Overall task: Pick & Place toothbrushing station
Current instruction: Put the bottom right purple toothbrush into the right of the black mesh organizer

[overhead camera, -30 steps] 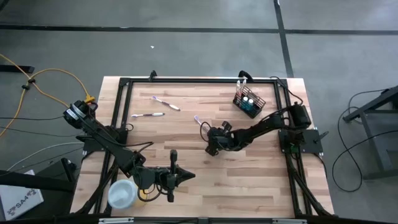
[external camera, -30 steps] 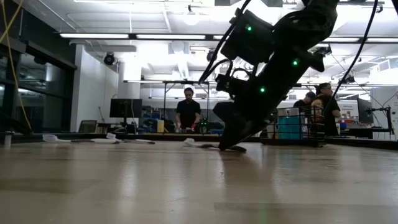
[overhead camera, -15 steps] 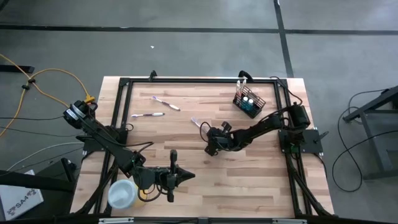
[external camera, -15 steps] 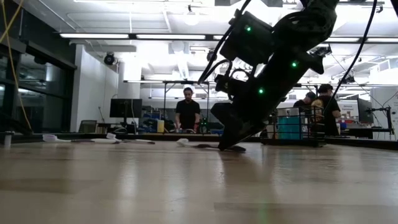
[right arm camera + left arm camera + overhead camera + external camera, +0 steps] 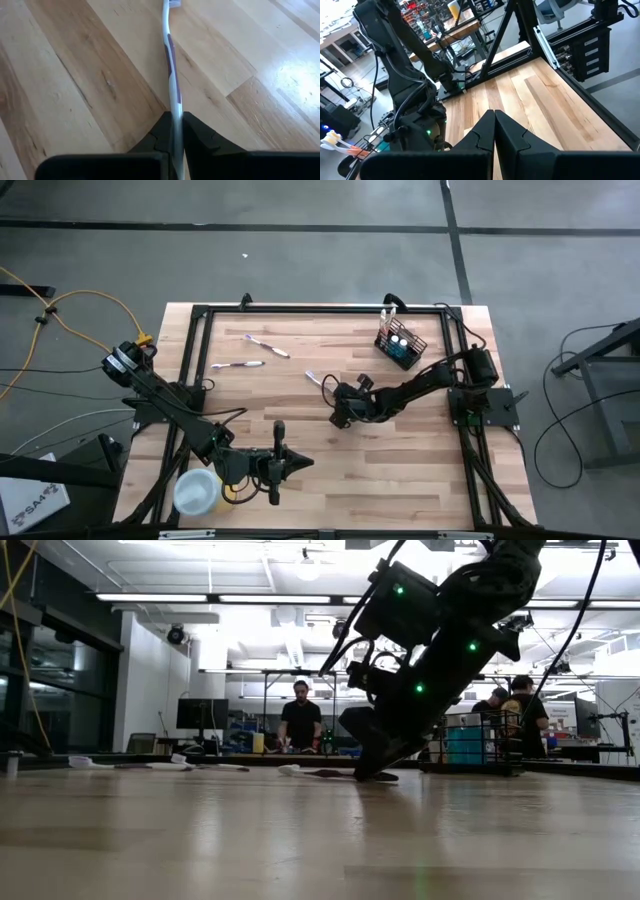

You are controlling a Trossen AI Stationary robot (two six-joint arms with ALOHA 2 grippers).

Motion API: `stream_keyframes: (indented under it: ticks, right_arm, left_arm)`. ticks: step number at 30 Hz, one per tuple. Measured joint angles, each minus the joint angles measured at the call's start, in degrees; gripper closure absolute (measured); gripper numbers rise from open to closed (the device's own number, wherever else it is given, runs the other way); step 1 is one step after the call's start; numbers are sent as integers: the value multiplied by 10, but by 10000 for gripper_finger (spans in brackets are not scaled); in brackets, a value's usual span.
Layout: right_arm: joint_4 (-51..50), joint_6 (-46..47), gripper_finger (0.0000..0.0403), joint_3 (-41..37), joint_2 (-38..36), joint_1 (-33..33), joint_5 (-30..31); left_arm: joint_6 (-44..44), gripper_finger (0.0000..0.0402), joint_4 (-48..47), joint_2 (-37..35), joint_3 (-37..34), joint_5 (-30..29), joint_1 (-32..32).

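Now: white-and-purple toothbrush [image 5: 170, 75] lies mid-table, handle pinched in right gripper [image 5: 174, 131] | lift it level, then carry it to the far-right mesh holder [image 5: 401, 345] | left gripper [image 5: 494, 131] shut, parked near-left.

- The right pincer [image 5: 338, 406] sits low at the middle of the worktop [image 5: 300, 430], clamped on a toothbrush [image 5: 316, 378] lying there.
- Two more toothbrushes [image 5: 266, 346] lie at the far left.
- The holder [image 5: 401, 343] stands at the far right.
- The left pincer [image 5: 277, 432] rests at the near edge, beside a cylinder [image 5: 197, 491] in the near-left corner.
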Motion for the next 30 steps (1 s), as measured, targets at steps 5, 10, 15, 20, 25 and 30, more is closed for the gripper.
stream_keyframes:
  ticks: [5,10,15,20,25,30]
  right_arm:
    - [15,0,386,-1,1,0,1]
    - [17,0,387,-1,-3,12,20]
    - [17,0,387,-3,-17,28,41]
    - [19,-2,387,-2,-51,48,79]
    - [-3,1,387,-1,-105,76,148]
    - [-14,0,387,0,-167,117,239]
  left_arm:
    - [0,401,0,0,0,0,0]
    - [0,401,-2,0,0,0,0]
    - [-9,401,-5,0,0,0,0]
    - [-11,401,-4,0,0,0,0]
    - [-16,401,-4,0,0,1,0]
    - [-13,401,1,0,0,1,0]
